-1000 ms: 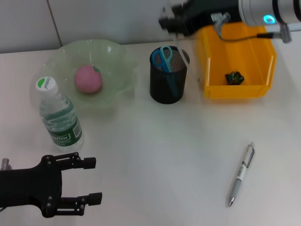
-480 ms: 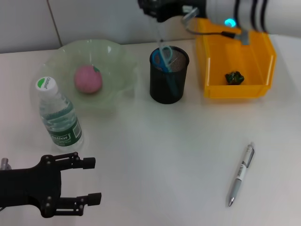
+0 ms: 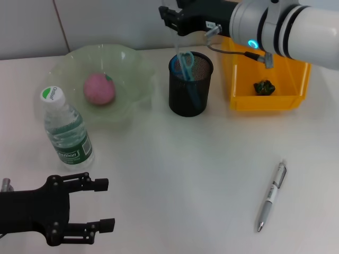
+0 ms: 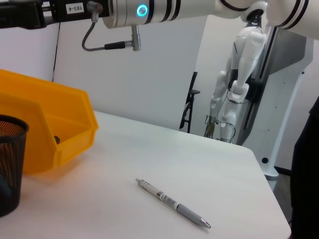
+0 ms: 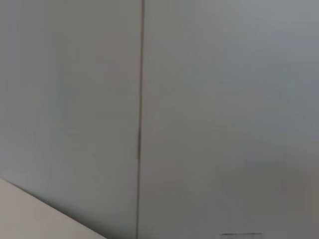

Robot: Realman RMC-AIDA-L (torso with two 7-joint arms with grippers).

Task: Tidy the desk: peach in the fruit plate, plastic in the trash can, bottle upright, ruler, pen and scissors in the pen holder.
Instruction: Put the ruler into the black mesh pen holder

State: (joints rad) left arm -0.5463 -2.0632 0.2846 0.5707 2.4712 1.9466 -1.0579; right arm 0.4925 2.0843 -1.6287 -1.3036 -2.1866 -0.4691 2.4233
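Right claw [image 3: 168, 14]: hovering above the pen holder [image 3: 189, 87], closed partway on an object
Left claw [image 3: 100, 203]: idling low near the bottle [image 3: 66, 129], fingers spread wide, holding nothing
Pen [image 3: 271, 196]: lying flat on the tabletop [image 3: 185, 174], well apart from the holder
Scissors [image 3: 184, 64]: standing in the holder
Risk: knocking the light holder over while descending off-centre

White tabletop [image 3: 175, 174]: pale green glass fruit plate [image 3: 135, 66], upright clear plastic bottle [image 3: 66, 132], black mesh pen holder [image 3: 189, 92], orange plastic bin [image 3: 265, 100], silver pen [image 3: 271, 196].
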